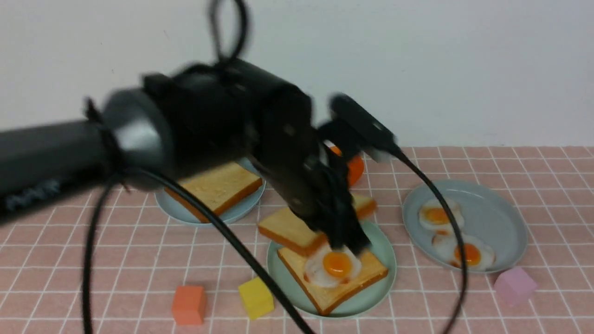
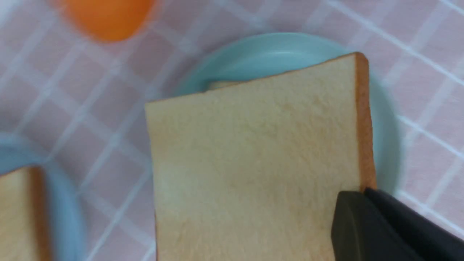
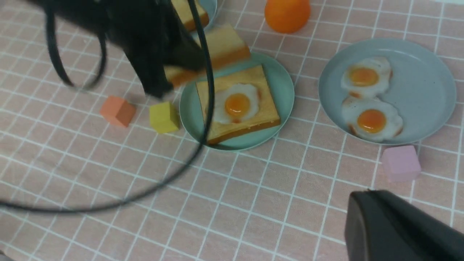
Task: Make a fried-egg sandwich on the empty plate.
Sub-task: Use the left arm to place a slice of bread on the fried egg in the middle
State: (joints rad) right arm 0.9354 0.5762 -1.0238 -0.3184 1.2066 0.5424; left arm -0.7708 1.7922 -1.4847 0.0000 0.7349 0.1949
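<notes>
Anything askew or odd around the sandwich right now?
The egg sits about in the middle of the bottom toast. The upper slice is in the left gripper, not aligned over it. I see no spill.

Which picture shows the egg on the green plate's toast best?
The right wrist view: the fried egg shows its yolk and most of its white, though a cable covers part of its edge. The front view shows it too, but the left gripper hides a bit. The left wrist view shows no egg.
</notes>
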